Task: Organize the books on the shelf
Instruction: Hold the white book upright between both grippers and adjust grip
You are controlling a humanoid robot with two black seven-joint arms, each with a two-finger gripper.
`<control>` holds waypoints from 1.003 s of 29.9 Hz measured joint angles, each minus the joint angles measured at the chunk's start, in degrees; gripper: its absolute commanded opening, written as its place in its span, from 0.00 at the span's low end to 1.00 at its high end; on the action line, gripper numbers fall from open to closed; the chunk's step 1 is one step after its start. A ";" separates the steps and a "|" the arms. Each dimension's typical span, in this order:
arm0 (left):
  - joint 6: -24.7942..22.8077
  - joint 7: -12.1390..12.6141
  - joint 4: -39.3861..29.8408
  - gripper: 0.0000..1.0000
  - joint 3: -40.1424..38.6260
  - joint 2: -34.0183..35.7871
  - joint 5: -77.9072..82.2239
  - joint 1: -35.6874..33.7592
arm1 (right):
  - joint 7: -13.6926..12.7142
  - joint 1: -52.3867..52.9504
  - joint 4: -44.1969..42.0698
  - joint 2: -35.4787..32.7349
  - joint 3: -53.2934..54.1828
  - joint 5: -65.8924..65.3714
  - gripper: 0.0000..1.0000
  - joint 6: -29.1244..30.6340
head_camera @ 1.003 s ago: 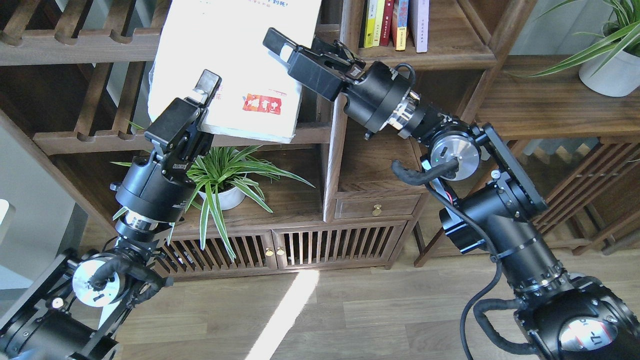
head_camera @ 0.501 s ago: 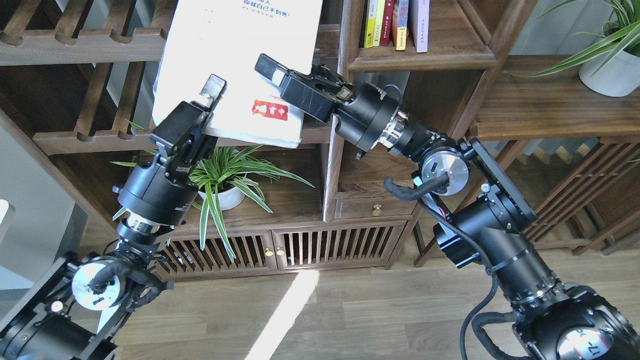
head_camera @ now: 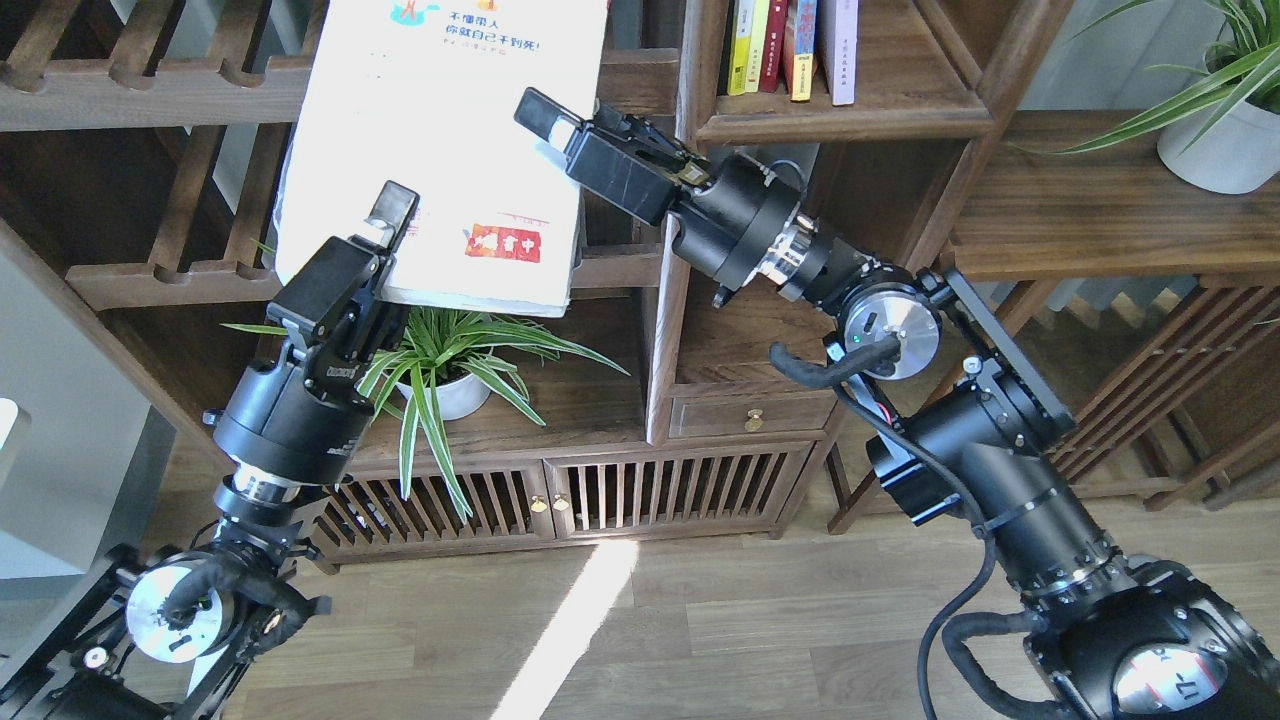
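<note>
Head view. Large white paperback book [head_camera: 440,150], red rectangular mark at 5 o'clock, coloured print at 12, tilted before slatted racks. Left claw [head_camera: 385,235] clamped on its lower-left corner. Right claw [head_camera: 548,118] against its right edge; grip indeterminate. Dark-brown wooden shelf [head_camera: 850,110], 2 o'clock, holds upright books.

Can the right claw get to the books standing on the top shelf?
Probably yes. The right claw sits just left of the shelf, with only the shelf's post between, and the space before the standing books looks free. But it seems busy at the big white book.
</note>
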 measured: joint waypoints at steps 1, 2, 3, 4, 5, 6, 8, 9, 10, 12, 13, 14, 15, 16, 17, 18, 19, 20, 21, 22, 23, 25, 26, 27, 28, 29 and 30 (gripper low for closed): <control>0.00 0.01 -0.02 0.00 0.04 0.00 0.00 -0.08 | 0.02 0.00 0.00 0.00 0.00 0.04 0.97 -0.02; 0.01 0.01 -0.06 0.00 0.05 0.00 0.00 -0.17 | 0.05 0.00 -0.01 0.00 0.00 0.08 0.97 -0.05; 0.03 0.01 -0.10 0.00 0.04 -0.01 0.00 -0.24 | 0.05 0.00 -0.07 0.00 -0.02 0.13 0.97 -0.09; 0.05 0.02 -0.14 0.00 -0.03 -0.01 0.01 -0.27 | 0.05 0.00 -0.19 0.00 -0.09 0.15 0.97 -0.12; 0.06 0.04 -0.19 0.00 -0.15 -0.01 0.01 -0.29 | 0.05 0.00 -0.34 0.00 -0.17 0.16 0.97 -0.16; 0.07 0.03 -0.29 0.00 -0.29 -0.01 0.02 -0.32 | 0.05 0.00 -0.45 0.01 -0.20 0.17 0.97 -0.19; 0.07 0.03 -0.62 0.00 -0.47 -0.01 0.04 -0.40 | 0.05 -0.03 -0.70 0.02 -0.19 0.18 0.97 -0.22; 0.08 0.03 -0.75 0.00 -0.53 -0.01 0.04 -0.44 | 0.05 -0.08 -0.84 0.02 -0.14 0.18 0.97 -0.23; 0.08 0.03 -0.86 0.00 -0.62 -0.01 0.04 -0.48 | 0.05 -0.11 -0.99 0.02 -0.07 0.18 0.97 -0.23; 0.08 0.03 -1.17 0.00 -0.74 -0.01 0.04 -0.55 | 0.05 -0.20 -1.21 0.02 -0.01 0.18 0.97 -0.24; 0.08 0.03 -1.43 0.00 -0.79 -0.01 0.04 -0.57 | 0.05 -0.24 -1.27 0.02 0.00 0.17 0.97 -0.24; 0.08 0.03 -1.66 0.00 -0.88 -0.01 0.04 -0.59 | 0.05 -0.28 -1.29 0.01 0.01 0.17 0.97 -0.24; 0.08 0.03 -1.94 0.00 -0.96 -0.01 0.04 -0.61 | 0.05 -0.32 -1.33 0.01 0.02 0.17 0.97 -0.24; 0.08 0.03 -2.18 0.00 -1.01 -0.01 0.04 -0.64 | 0.04 -0.39 -1.38 0.01 0.02 0.14 0.97 -0.25; 0.08 0.03 -2.42 0.00 -1.05 -0.02 0.04 -0.66 | 0.02 -0.45 -1.47 0.01 0.03 0.12 0.97 -0.25; 0.08 0.03 -2.66 0.00 -1.09 -0.01 0.04 -0.66 | 0.00 -0.54 -1.64 0.01 0.03 0.10 0.97 -0.25; 0.08 0.03 -2.87 0.00 -1.10 -0.02 0.04 -0.66 | 0.00 -0.58 -1.79 0.02 0.03 0.09 0.97 -0.25; 0.08 0.03 -2.96 0.00 -1.10 -0.01 0.04 -0.66 | -0.01 -0.59 -1.88 0.02 0.04 0.09 0.97 -0.24; 0.08 0.03 -3.02 0.00 -1.11 0.00 0.04 -0.66 | -0.04 -0.56 -1.94 0.02 0.04 0.10 0.97 -0.24; 0.08 0.03 -3.07 0.00 -1.14 0.05 0.04 -0.66 | -0.05 -0.41 -1.99 0.01 0.04 0.09 0.97 -0.25; 0.08 0.03 -3.14 0.00 -1.20 0.10 0.04 -0.63 | -0.05 -0.17 -2.01 0.01 0.04 0.09 0.97 -0.25; 0.08 0.03 -3.21 0.00 -1.22 0.13 0.04 -0.56 | -0.05 0.62 -2.01 0.00 0.00 0.09 0.97 -0.33; 0.07 0.03 -3.20 0.00 -1.21 0.15 0.04 -0.55 | -0.05 1.07 -2.01 0.00 -0.02 0.13 0.97 -0.48; 0.07 0.03 -3.20 0.00 -1.15 0.16 0.04 -0.55 | -0.05 1.43 -2.01 0.00 -0.05 0.17 0.97 -0.71; 0.07 0.03 -3.10 0.00 -1.03 0.16 0.04 -0.55 | -0.05 1.80 -2.01 0.00 -0.05 0.29 0.97 -1.08; 0.05 0.03 -2.90 0.00 -0.92 0.16 0.04 -0.55 | -0.01 2.14 -2.01 0.00 -0.05 0.51 0.97 -1.45; 0.05 0.03 -2.74 0.00 -0.84 0.16 0.04 -0.55 | 0.12 2.39 -2.01 0.00 -0.06 0.80 0.97 -1.75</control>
